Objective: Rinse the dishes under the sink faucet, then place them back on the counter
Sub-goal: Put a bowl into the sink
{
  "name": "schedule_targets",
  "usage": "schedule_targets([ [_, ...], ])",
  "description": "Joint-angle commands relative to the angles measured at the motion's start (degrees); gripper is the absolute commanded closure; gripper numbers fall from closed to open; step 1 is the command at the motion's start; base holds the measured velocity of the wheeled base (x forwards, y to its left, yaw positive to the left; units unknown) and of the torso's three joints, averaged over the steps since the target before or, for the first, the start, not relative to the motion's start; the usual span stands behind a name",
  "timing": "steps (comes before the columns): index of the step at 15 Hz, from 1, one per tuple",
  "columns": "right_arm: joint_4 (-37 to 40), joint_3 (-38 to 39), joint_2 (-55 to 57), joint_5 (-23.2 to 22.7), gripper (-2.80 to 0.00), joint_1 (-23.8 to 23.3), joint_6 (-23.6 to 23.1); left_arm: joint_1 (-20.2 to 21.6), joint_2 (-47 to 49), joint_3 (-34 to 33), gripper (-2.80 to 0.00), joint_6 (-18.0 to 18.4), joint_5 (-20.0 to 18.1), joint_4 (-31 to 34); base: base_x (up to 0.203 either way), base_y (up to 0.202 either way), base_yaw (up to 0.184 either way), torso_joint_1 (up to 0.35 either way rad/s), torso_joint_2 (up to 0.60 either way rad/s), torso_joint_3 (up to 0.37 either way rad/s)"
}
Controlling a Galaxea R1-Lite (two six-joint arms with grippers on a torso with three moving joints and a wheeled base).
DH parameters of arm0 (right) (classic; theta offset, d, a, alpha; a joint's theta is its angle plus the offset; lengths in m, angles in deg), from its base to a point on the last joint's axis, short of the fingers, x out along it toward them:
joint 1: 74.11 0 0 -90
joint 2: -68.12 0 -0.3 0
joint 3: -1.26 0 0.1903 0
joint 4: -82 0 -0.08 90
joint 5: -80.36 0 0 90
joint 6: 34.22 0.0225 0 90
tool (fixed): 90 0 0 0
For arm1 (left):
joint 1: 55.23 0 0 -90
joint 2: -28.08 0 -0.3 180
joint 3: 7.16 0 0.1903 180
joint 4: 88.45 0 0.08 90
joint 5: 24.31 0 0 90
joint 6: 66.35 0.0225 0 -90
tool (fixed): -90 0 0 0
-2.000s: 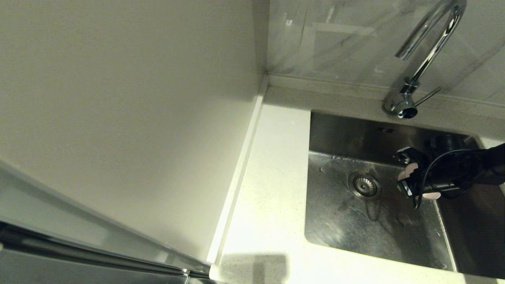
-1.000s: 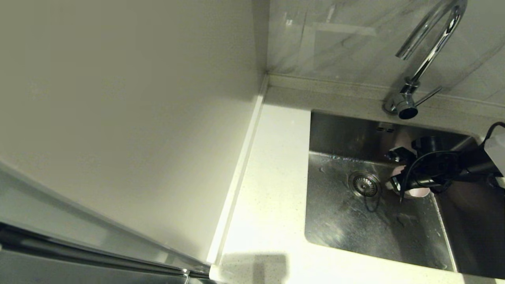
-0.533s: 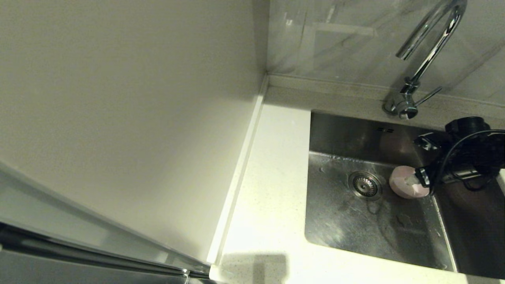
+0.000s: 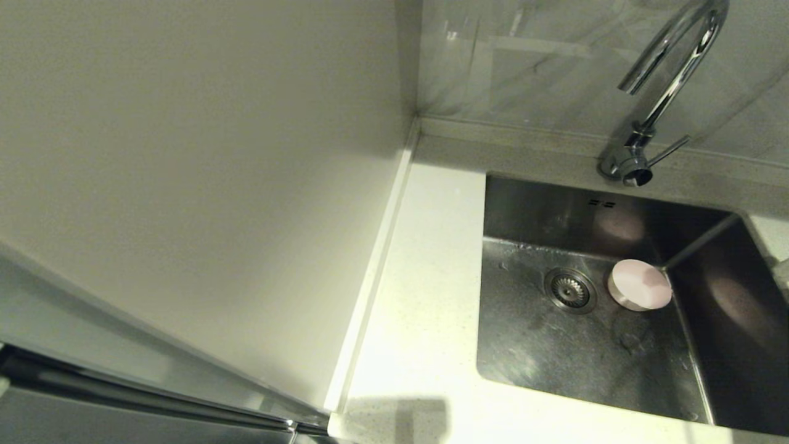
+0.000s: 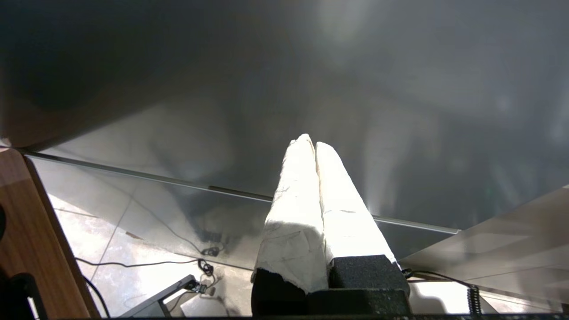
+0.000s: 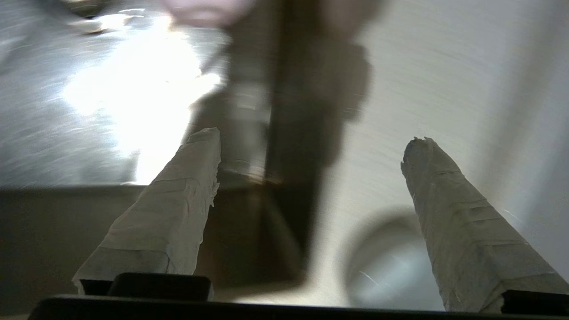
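The small pale pink cup [image 4: 639,285] stands alone on the floor of the steel sink [image 4: 555,357], just right of the drain strainer [image 4: 569,290], showing a flat pink face upward. The chrome faucet [image 4: 672,55] arches above the sink's back edge, and no water shows. My right gripper [image 6: 311,138] is open and empty, outside the head view; its wrist view is blurred, with a pink edge of the cup [image 6: 204,9] far ahead and a pale round bowl [image 6: 391,262] near one finger. The left gripper [image 5: 313,141] is shut and parked low. The lilac plate is out of view.
White speckled counter [image 4: 419,296] runs left of the sink, bounded by a cream wall panel [image 4: 185,154]. The faucet lever [image 4: 669,151] sticks out to the right at the base. The left wrist view shows cabinet fronts and floor cables.
The right gripper let go of the pink cup on the sink floor, then drew back to the right and left the head view. The cup stays by the drain.
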Motion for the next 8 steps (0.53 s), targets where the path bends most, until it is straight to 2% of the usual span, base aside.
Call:
schedule_targets([
  [1,4.84,-9.88,3.36,4.28,-2.80,-5.81,-0.01,0.01,0.00,-0.18,0.00,-0.04,0.00,-0.02,0.000,0.000,0.000,0.000,0.00,0.000],
  [5,16.95,-16.79,7.28,13.59,-2.80,-13.71,0.13,0.01,0.00,-0.18,0.00,-0.04,0.00,-0.02,0.000,0.000,0.000,0.000,0.00,0.000],
  [8,22.26,-18.99,9.66,14.96,-2.80,-16.20,2.84,0.01,0.00,-0.18,0.00,-0.04,0.00,-0.02,0.000,0.000,0.000,0.000,0.00,0.000],
])
